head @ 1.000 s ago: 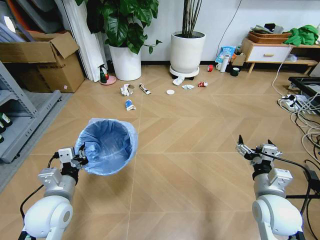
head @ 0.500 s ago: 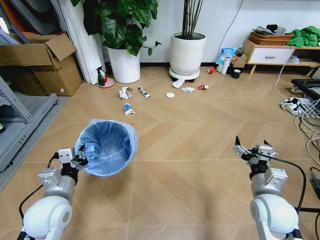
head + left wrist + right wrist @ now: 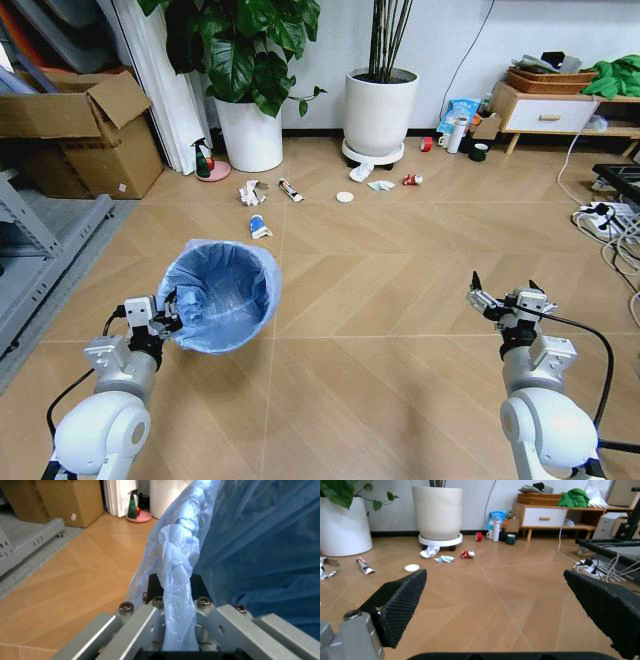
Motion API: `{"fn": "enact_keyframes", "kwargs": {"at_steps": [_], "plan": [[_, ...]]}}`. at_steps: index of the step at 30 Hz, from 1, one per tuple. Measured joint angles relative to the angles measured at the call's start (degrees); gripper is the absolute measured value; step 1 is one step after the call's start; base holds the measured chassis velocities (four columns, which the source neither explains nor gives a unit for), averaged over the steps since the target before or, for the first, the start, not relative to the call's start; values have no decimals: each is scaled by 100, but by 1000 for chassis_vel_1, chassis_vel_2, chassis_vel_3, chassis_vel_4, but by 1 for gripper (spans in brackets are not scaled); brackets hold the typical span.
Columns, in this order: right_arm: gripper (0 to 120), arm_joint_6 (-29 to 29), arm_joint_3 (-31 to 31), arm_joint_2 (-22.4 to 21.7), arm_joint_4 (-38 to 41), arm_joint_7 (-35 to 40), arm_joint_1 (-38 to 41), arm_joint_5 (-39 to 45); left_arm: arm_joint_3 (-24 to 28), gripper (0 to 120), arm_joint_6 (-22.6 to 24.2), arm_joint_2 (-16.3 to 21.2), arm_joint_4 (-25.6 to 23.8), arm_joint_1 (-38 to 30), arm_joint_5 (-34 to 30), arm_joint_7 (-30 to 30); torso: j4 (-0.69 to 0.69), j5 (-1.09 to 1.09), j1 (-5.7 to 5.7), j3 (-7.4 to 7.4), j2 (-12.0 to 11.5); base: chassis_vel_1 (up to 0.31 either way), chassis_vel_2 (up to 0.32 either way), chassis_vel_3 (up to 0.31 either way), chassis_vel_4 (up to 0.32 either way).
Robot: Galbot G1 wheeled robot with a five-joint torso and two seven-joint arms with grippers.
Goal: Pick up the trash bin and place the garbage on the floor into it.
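Since a second ago the whole head view has shifted, the camera moving while the trash bin (image 3: 219, 295) stays raised over the floor (image 3: 380, 300), its bag rim clamped in the left gripper (image 3: 166, 315). Beyond, the garbage (image 3: 345, 197) lies near the plant pots. Forward at low right, the right gripper (image 3: 502, 296) is spread wide and holds nothing.

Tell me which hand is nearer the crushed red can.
Right. The right hand hovers open, well short of the crushed red can; the left hand, clamped on the trash bin, is farther.

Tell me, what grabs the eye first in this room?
Probably the trash bin, lined with a crinkly blue bag, gripped at its rim by the left end effector at the robot's front left. Next, the garbage scattered on the floor farther ahead near the plant pots. The right end effector hangs open and empty.
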Motion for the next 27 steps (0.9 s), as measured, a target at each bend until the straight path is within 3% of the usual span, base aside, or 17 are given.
{"fn": "enact_keyframes", "kwargs": {"at_steps": [27], "plan": [[100,72,12,-4,-27,-18,23,-10,52,0,9,-23,-22,-4,45,14,0,0,0,0,1,-68,156,69,-159]]}}
